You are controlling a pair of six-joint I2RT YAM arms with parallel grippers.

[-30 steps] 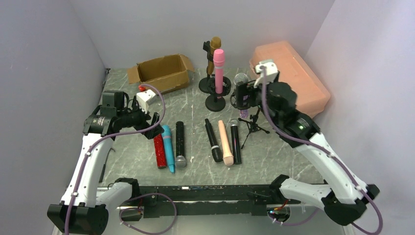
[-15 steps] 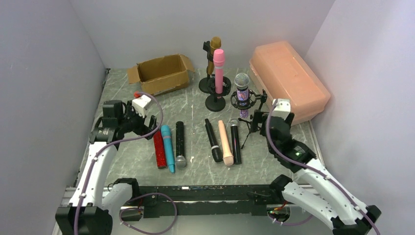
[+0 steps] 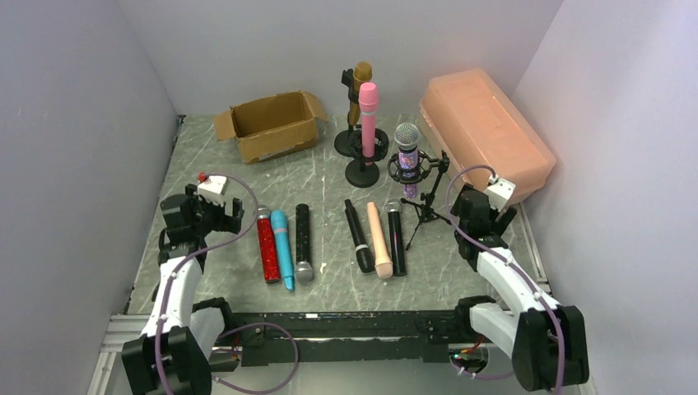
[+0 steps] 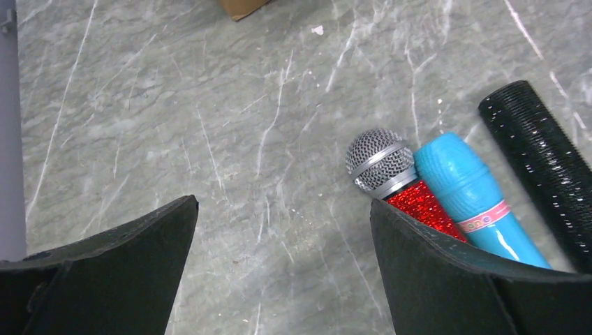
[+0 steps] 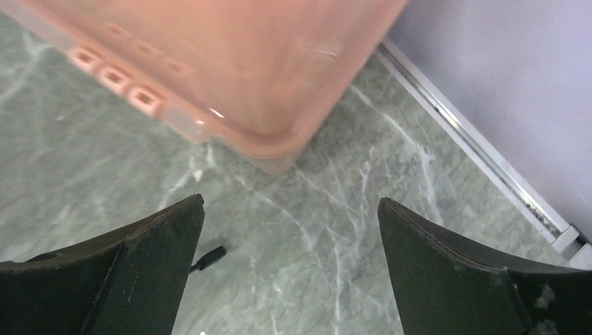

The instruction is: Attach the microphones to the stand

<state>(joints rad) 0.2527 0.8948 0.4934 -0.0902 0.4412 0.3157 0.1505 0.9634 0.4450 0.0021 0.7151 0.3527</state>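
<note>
Six handheld stick microphones lie in two tight rows on the grey marbled tabletop, the red glitter microphone touching the light-blue plastic microphone, while three more stand upright in black stands behind. Both arms are spread wide and empty: the left end effector hovers just beside the red one's mesh head, the right end effector near the salmon plastic bin. Packed so closely, a descending finger could, I judge, strike the neighbour or roll both, and the spindly black tripod stand beside the right row could tip if brushed.

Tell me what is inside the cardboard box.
Only bare brown inner walls show in the cardboard box; nothing sticks out. Its near wall hides the bottom.
</note>
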